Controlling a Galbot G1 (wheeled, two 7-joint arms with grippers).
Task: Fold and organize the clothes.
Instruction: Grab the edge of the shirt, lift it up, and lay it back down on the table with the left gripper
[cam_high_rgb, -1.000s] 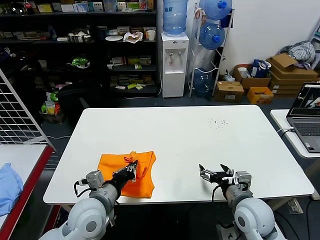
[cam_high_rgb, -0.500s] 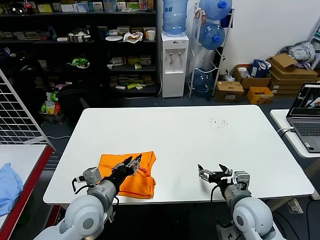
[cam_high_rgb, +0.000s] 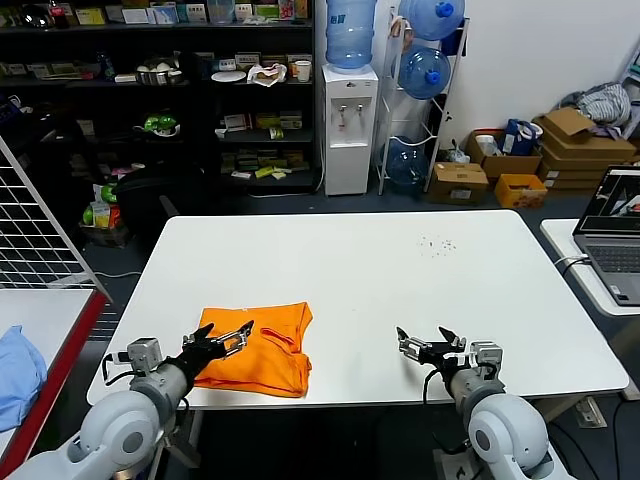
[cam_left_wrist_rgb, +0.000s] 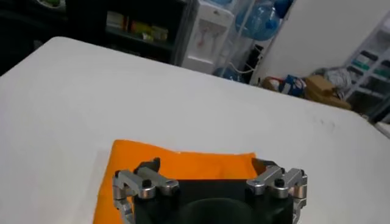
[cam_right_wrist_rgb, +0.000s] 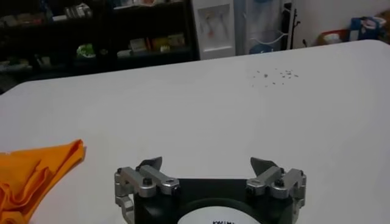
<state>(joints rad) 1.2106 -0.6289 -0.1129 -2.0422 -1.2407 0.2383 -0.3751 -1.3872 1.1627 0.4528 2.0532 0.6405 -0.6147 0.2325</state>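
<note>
Head camera overlooks the table (cam_high_rgb: 400, 290); both low wrist cameras share it.

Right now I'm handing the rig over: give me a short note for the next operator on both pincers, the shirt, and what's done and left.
Left pincer: open, empty, over the near-left edge of the T-shirt.
Right pincer: open, empty, idle over bare table at the near right.
T-shirt: folded into a compact orange rectangle at the table's front left, top layer a bit rumpled.
Left: check the fold, tidy it if needed.

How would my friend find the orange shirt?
Look at the big white table, near its front edge on the robot's left. The folded orange T-shirt lies flat there, just ahead of the open left hand. It is the table's only bright orange thing.
</note>
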